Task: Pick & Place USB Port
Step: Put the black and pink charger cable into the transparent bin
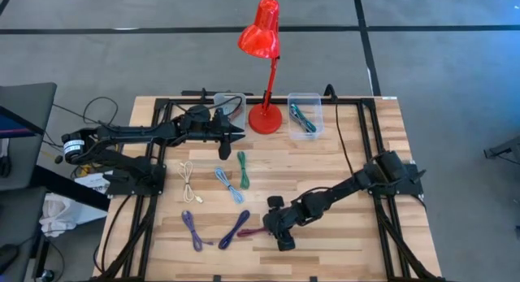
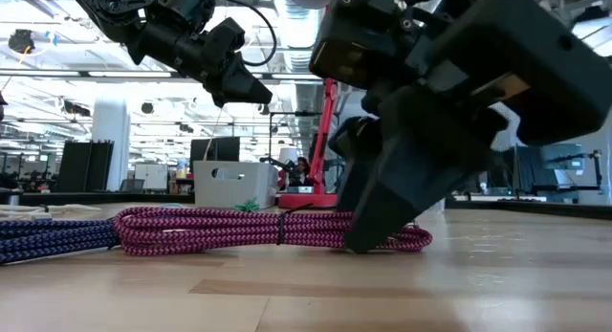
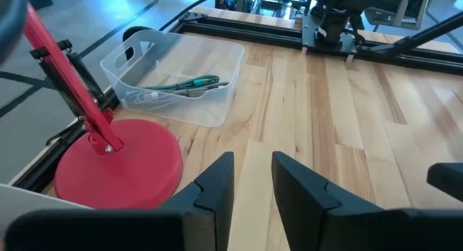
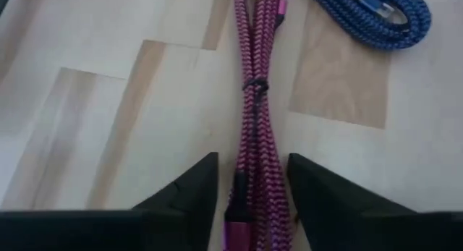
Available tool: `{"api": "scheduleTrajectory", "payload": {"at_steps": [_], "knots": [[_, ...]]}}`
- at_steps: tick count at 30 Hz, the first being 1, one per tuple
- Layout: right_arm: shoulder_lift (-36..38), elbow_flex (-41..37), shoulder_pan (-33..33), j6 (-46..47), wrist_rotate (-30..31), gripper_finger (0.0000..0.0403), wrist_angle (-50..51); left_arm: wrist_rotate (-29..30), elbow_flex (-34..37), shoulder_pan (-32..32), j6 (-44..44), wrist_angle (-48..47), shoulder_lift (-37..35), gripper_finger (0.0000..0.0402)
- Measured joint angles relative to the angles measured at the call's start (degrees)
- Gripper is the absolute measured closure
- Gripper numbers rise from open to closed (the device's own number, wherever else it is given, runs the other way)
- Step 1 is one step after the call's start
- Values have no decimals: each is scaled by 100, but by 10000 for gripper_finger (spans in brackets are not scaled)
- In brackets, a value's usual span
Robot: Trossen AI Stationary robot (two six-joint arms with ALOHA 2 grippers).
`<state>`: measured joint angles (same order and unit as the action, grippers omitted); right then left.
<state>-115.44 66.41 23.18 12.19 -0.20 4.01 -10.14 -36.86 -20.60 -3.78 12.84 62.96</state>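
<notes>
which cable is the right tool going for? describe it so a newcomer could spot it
Start at the red lamp at the table's far edge, then come to the near edge, where the right tool sits low over the wood. The cable lies between its open fingers: a magenta braided bundle tied at its middle, the only pink one beside the purple cables.

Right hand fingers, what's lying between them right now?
The bundled pink cable runs between the right hand's two fingers on bare wood, seen in the right wrist view.
</notes>
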Motion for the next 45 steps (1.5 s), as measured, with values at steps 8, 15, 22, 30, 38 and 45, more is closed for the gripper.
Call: {"api": "scheduleTrajectory", "payload": {"at_steps": [8, 15, 22, 30, 38, 45], "knots": [[5, -4, -90, -159, 4, 381, 26, -1, 0, 0, 1, 0, 0, 307], [31, -6, -118, -225, 48, 382, 26, -1, 0, 0, 1, -39, 0, 307], [171, -11, -153, -502, 476, 382, 81, 0, 0, 1, 1, -42, 0, 307], [750, -18, -276, -858, 1118, 382, 531, -1, 0, 2, 1, -42, 0, 307], [1336, -328, -456, -1039, 1650, 382, 547, -1, 2, 2, 1, -42, 0, 307], [1852, -948, -632, -1066, 1855, 382, 155, 0, 2, 1, -21, -42, 0, 307]]}}
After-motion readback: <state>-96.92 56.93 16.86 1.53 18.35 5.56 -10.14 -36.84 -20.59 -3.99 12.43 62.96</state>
